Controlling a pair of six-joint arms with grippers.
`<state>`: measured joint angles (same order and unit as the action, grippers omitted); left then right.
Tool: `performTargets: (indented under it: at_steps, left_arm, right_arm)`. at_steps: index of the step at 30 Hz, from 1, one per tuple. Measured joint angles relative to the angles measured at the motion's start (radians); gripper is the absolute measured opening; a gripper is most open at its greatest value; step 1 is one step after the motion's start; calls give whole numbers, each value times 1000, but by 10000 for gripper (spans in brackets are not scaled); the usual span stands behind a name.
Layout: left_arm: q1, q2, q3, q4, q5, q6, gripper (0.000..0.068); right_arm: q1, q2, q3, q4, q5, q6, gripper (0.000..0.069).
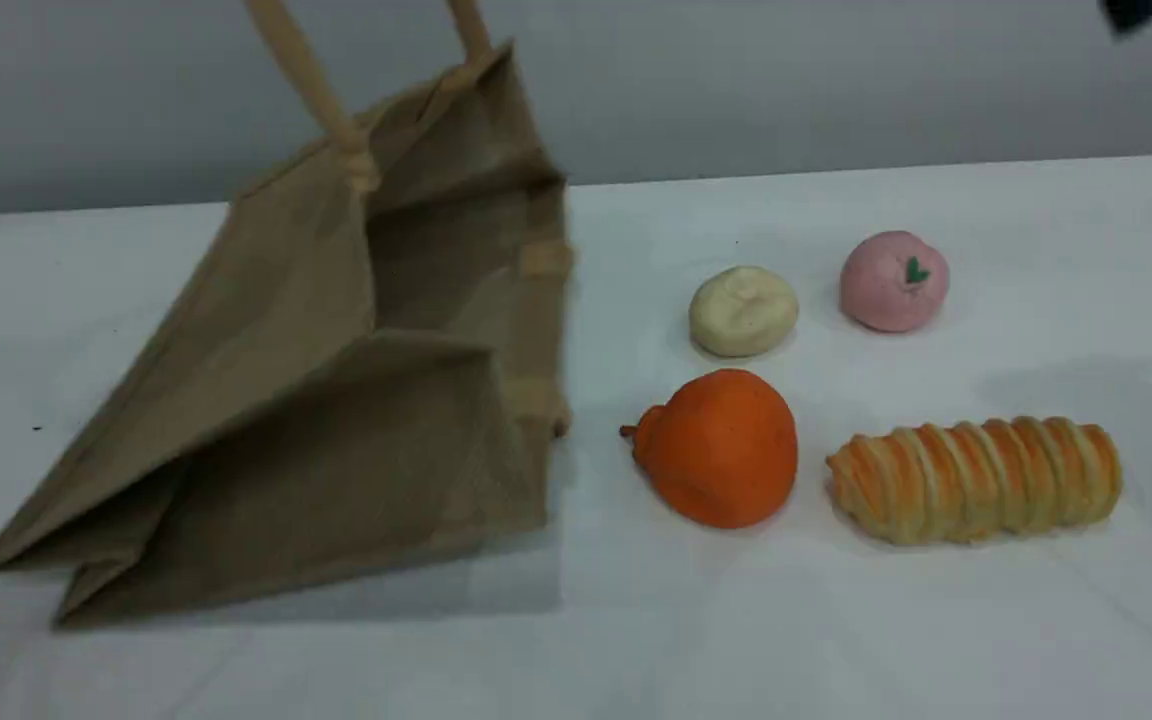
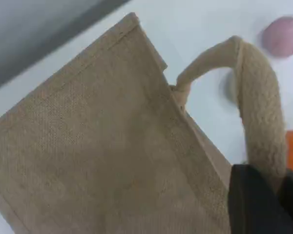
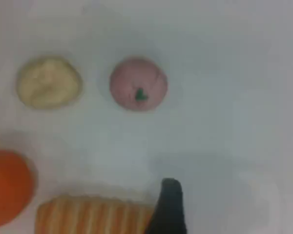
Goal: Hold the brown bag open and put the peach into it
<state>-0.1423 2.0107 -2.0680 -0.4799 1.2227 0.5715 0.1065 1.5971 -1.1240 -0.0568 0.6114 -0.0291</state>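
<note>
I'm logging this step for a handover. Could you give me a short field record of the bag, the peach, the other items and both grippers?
brown bag: tilted, lifted by one handle, mouth facing the foods
left gripper: shut on handle
right gripper: open, empty, above the table near the striped bread roll
peach: on the table, untouched, outside the bag
other items: cream-white lump left of the peach; orange fruit in front of the lump
</note>
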Motion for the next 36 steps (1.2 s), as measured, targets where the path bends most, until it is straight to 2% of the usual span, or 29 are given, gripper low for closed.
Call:
performTargets:
  at_steps: [5,9,15,21,27,32,36]
  left_arm:
    - [0,0,0,-82,-1,80,95]
    - [0,0,0,-101,-1,80,94]
    - [0,0,0,-101,-1,75,94]
    - [-2,-35,2,-154,-1,75,93]
    - [-63,-78,2,-122,-2,78,93]
    - [-141,-78,2,-16,0,76,93]
    - [-150,-78,2,8,1,39,93]
  right_arm:
    - [-12,127,-31,24,-26,14,561]
    - [-13,219,-97,32,15,14,561]
    - [-13,319,-183,33,15,14,561]
    - [-15,400,-232,33,15,13,561]
    - [-16,453,-274,33,-14,13,561]
    - [-16,490,-289,57,-14,10,561]
    - [-16,512,-289,93,-48,-15,561]
